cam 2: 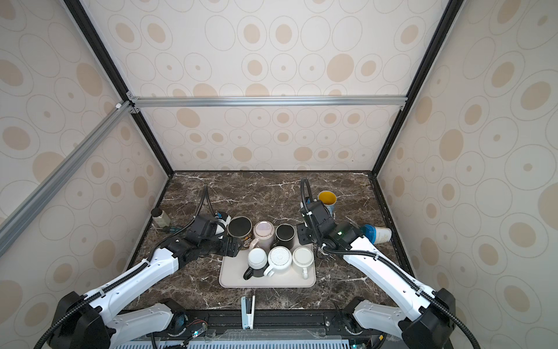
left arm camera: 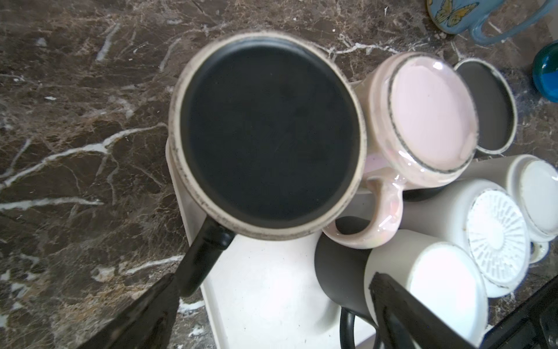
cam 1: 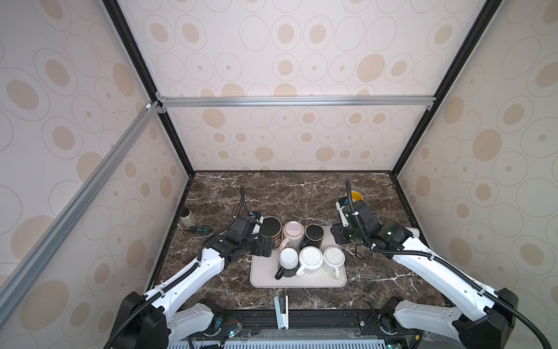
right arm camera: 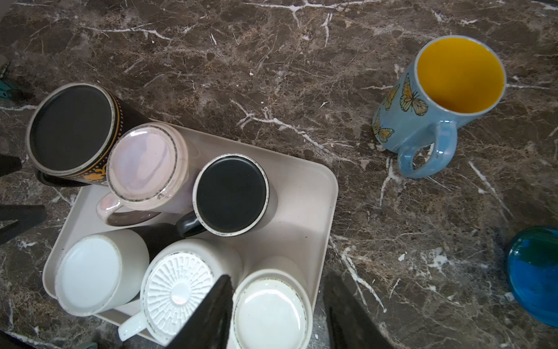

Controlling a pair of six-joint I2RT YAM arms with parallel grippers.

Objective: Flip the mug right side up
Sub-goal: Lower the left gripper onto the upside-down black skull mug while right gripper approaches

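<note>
Several mugs stand upside down on a beige tray (cam 1: 302, 282). A black mug with orange pattern (cam 1: 270, 229) (left arm camera: 265, 133) sits at the tray's back left corner, next to a pink mug (cam 1: 293, 231) and a plain black mug (cam 1: 314, 234). My left gripper (cam 1: 265, 246) (left arm camera: 271, 284) is open just in front of the patterned mug, and the mug's black handle (left arm camera: 202, 260) lies close inside one finger. My right gripper (cam 1: 339, 234) (right arm camera: 277, 281) hovers open over the tray's right side, above a white mug (right arm camera: 268, 311), holding nothing.
A blue butterfly mug (cam 2: 327, 199) (right arm camera: 437, 105) stands upright at the back right. A blue-lidded cup (cam 2: 377, 234) lies on its side by the right arm. A small jar (cam 1: 187, 217) and a green screwdriver (cam 1: 200, 230) sit at the left wall.
</note>
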